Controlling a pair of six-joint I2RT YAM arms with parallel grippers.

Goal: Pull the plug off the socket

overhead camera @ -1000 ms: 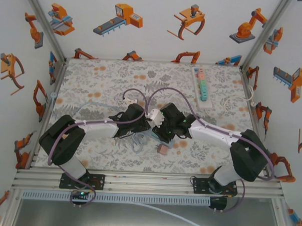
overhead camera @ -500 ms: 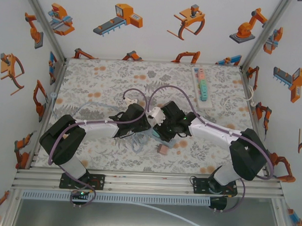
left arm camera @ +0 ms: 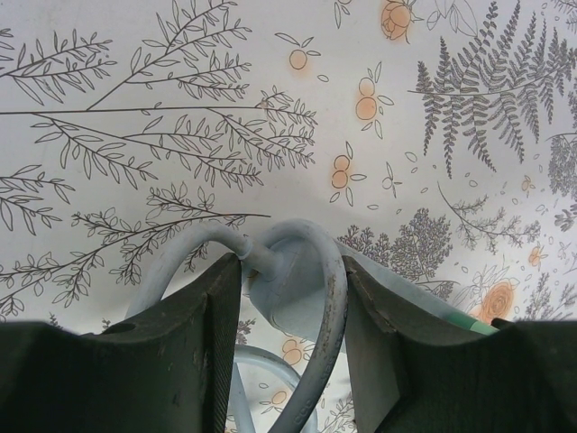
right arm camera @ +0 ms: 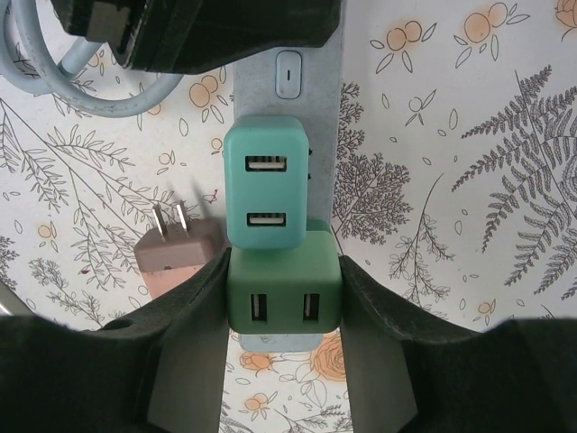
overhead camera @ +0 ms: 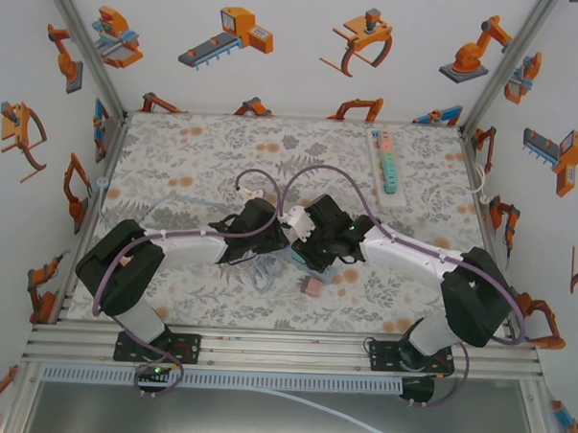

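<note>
Right gripper [right arm camera: 284, 281] closed on the dark green plug [right arm camera: 284, 298], left gripper [left arm camera: 290, 289] clamping the socket strip [right arm camera: 320, 90].
Near the middle of the counter [overhead camera: 196, 155], the right gripper presses both sides of the dark green plug, which sits at the strip's near end and touches the teal plug [right arm camera: 266, 185] beyond it. The strip's long axis runs from the right gripper toward the left gripper, which is closed tightly on the cable [left arm camera: 185, 244] end. I judge the pull must go straight off the strip's face.
</note>
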